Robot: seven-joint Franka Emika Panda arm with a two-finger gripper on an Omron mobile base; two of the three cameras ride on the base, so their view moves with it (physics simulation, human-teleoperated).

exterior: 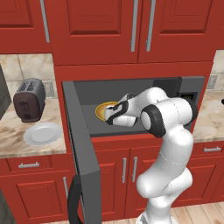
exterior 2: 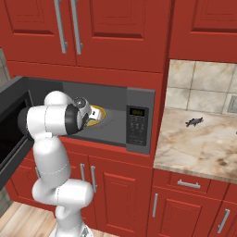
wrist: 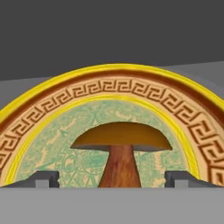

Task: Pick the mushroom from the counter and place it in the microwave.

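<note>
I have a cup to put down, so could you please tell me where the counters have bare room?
The left counter is crowded: toaster at the back, white plate in front, bare stone only along the front edge. The right counter is mostly free, bare from the microwave side forward; a small dark object sits near the backsplash.

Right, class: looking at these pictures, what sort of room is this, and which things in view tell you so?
Most likely a home kitchen. A built-in microwave sits among red cabinets, and a toaster and a white plate stand on the stone counter.
</note>
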